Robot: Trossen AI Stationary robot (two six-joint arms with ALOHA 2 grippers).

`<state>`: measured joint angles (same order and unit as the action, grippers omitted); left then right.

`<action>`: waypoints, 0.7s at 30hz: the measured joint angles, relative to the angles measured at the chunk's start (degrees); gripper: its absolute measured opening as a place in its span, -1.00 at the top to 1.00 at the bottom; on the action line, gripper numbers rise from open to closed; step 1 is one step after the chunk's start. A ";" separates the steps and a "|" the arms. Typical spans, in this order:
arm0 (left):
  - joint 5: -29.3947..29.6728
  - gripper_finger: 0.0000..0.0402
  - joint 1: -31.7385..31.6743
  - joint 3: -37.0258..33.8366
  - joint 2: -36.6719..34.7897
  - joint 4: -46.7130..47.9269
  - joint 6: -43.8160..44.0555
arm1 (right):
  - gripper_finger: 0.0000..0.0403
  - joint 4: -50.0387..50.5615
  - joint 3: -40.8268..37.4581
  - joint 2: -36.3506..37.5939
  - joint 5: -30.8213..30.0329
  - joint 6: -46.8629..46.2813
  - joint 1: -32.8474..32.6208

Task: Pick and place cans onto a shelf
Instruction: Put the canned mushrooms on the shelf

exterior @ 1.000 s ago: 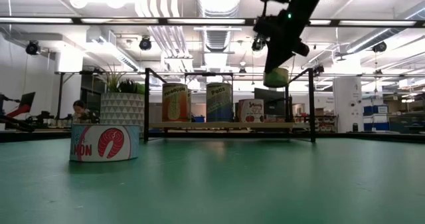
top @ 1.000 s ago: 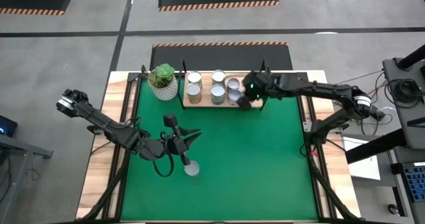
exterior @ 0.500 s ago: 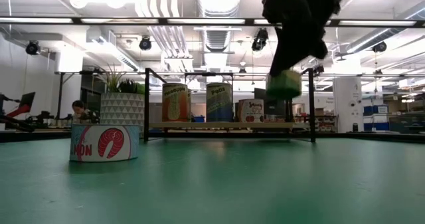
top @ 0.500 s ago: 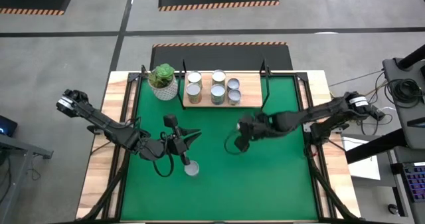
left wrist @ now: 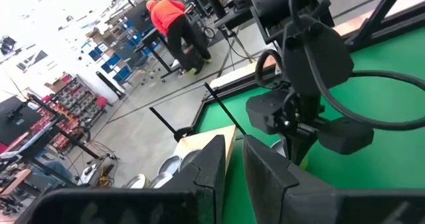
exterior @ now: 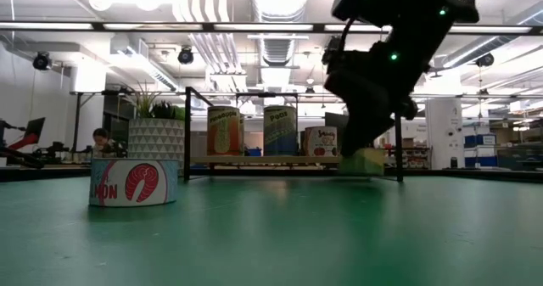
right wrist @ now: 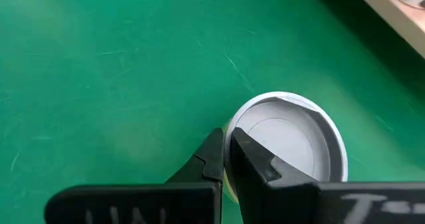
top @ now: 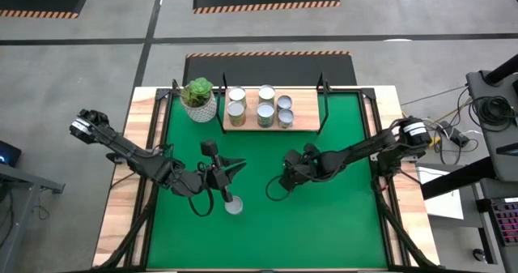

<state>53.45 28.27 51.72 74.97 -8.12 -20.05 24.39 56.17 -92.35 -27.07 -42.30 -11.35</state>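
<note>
We see the green worktop (top: 340, 224) filling mid-frame, the shelf (top: 303, 121) at upper centre carrying cans (top: 265, 109). Right gripper (right wrist: 229, 159), jaws closed together, sits at a can (right wrist: 292, 144) near centre. Left gripper (top: 229, 194), jaws nearly closed, stands over a salmon can (top: 233, 206), lower left of centre.

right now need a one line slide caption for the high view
Six cans stand on the shelf, one can sits on the mat by the left gripper, and the right gripper is low mid-table.
</note>
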 joint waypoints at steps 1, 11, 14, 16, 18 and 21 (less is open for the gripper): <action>0.00 0.82 0.00 0.00 0.34 0.00 -0.15 | 0.96 -0.09 0.40 -0.66 0.00 0.03 0.00; 0.00 0.82 -0.04 0.00 1.94 -0.02 -2.14 | 0.55 1.28 3.32 -3.22 0.04 1.20 0.39; 0.00 0.82 -0.04 0.00 1.94 -0.02 -2.08 | 0.40 6.36 5.55 -1.27 0.55 2.98 0.39; -0.70 0.82 -0.11 0.00 1.94 -0.02 -1.80 | 0.34 11.68 7.41 1.04 0.53 4.29 0.39; -4.93 0.82 -0.56 0.00 1.94 -0.06 -0.89 | 0.31 16.70 8.44 3.44 0.44 6.54 0.39; -17.20 0.82 -2.13 0.00 2.00 -1.33 0.22 | 0.37 19.35 7.10 7.58 0.46 10.43 0.51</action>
<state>36.25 26.14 51.72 76.97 -9.45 -19.84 43.74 63.27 -84.77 -26.61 -31.87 -10.85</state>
